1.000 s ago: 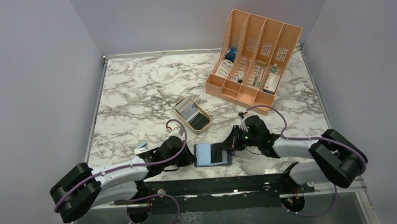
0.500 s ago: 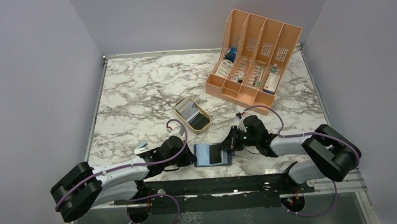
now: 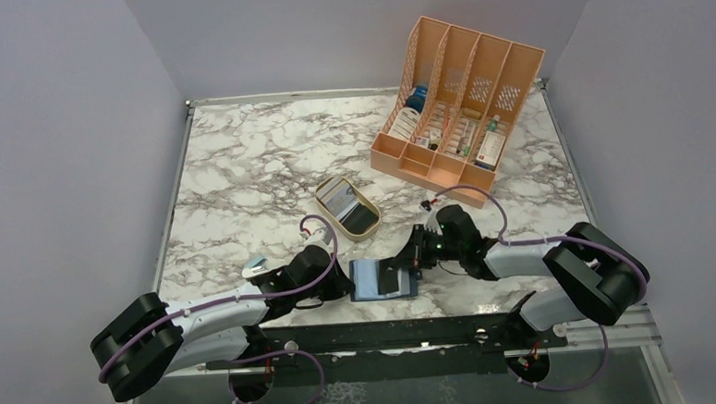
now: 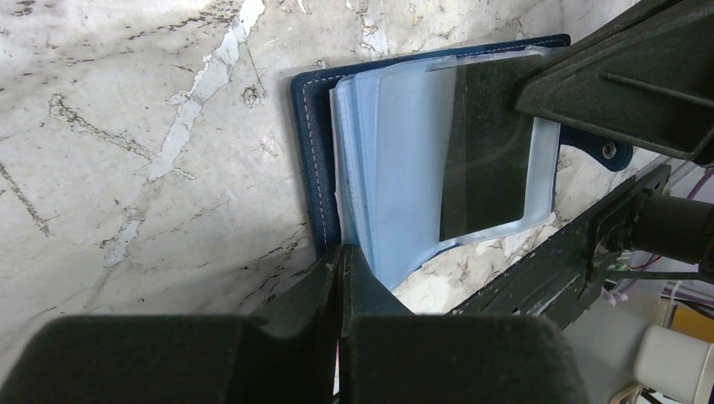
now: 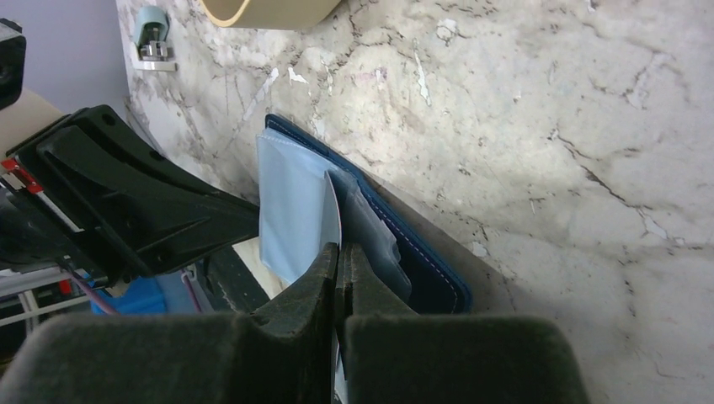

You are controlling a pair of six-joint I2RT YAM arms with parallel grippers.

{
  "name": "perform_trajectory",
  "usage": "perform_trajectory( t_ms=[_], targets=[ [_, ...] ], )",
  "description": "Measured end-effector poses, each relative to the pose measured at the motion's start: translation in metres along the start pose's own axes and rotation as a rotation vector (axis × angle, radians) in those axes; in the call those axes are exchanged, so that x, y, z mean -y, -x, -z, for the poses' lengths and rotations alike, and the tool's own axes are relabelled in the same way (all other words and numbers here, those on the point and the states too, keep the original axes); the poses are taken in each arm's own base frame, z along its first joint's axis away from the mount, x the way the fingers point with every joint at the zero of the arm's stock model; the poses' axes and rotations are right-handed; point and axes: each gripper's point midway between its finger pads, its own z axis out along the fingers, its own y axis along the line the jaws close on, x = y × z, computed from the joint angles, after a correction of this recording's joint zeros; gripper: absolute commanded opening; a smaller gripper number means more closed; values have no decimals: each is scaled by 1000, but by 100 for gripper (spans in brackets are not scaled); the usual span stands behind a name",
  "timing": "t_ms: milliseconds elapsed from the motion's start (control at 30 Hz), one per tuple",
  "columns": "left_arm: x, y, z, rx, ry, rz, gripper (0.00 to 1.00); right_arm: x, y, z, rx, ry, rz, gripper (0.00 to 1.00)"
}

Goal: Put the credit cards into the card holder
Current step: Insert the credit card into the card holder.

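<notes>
On marble [image 3: 242, 171], card holder [image 3: 383, 278] lies open.

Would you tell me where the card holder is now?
Top view: the card holder lies open at the near edge of the table, between the left gripper and right gripper.

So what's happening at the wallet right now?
Both arms are working on the open card holder at the near edge of the table. The left gripper is shut on its edge, pinning it. The right gripper is shut on a credit card, its tip at the clear sleeve pages. How far it's in, can't tell.
</notes>
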Motion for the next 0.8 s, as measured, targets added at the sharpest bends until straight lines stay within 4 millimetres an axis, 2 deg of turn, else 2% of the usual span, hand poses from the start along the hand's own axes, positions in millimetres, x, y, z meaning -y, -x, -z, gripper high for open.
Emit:
perform_trajectory(
  t_ms=[333,800],
  targets=[
    [0,0,2,3,-5,3,3,-1,8,-7,-8,-7,93,1],
    [-1,-1,0,-6,2,0,3,1,-1,-1,-5,5,33,1]
  ],
)
